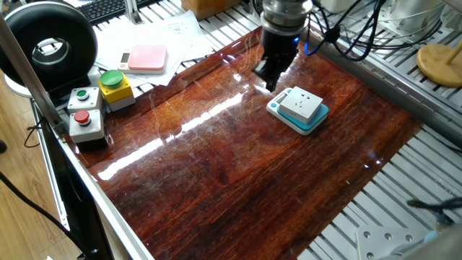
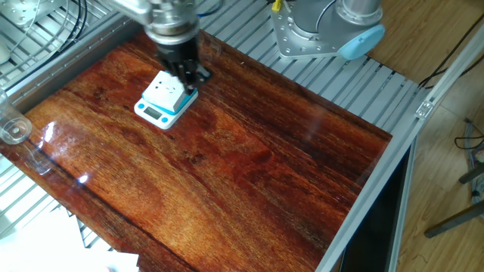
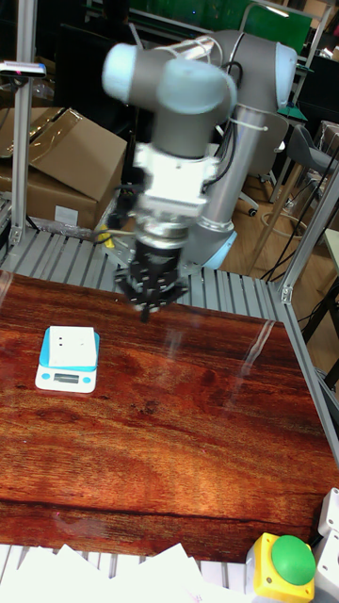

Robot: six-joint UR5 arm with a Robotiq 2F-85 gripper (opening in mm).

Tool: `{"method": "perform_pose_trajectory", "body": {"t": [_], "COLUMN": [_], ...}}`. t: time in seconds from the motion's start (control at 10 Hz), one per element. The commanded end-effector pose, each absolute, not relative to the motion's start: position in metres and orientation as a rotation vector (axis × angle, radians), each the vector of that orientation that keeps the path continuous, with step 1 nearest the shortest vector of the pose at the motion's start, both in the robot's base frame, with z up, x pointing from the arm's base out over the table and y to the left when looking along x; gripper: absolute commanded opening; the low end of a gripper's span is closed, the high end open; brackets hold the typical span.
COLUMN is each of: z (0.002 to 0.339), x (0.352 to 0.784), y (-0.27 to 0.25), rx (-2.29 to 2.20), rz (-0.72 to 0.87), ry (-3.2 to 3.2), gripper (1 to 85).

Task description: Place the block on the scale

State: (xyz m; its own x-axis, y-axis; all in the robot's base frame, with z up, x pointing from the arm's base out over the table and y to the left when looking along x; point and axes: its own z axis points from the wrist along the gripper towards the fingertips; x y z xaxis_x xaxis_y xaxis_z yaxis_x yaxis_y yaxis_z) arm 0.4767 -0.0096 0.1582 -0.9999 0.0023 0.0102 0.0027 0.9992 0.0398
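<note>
The white block (image 1: 301, 105) with socket slots lies flat on the teal-topped scale (image 1: 312, 126), on the right part of the wooden table. The other fixed view has the block (image 2: 164, 91) on the scale (image 2: 155, 113) too, and so does the tall view, with block (image 3: 72, 345) and scale (image 3: 64, 379). My gripper (image 1: 268, 75) hangs above the table just left of and behind the scale, apart from the block. It is open and holds nothing. It appears blurred as the gripper (image 3: 149, 301) in the tall view and as the gripper (image 2: 192, 72) beside the scale.
A pink-topped scale (image 1: 146, 58) lies on papers at the back left. Grey button boxes (image 1: 85, 115) and a yellow box with a green button (image 1: 115, 88) stand at the table's left edge. The arm's base (image 2: 325, 30) sits behind the table. A wooden disc (image 1: 440, 61) lies far right.
</note>
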Motion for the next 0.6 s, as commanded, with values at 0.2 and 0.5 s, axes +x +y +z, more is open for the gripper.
{"method": "perform_pose_trajectory", "body": {"t": [0.2, 0.5], "z": [0.1742, 0.1742], "x": [0.4702, 0.4640], "y": [0.0238, 0.0260], "rx": [-0.207, -0.224], "rz": [-0.029, -0.038], "ry": [-3.122, -3.095], "gripper": [4.3, 1.0]}}
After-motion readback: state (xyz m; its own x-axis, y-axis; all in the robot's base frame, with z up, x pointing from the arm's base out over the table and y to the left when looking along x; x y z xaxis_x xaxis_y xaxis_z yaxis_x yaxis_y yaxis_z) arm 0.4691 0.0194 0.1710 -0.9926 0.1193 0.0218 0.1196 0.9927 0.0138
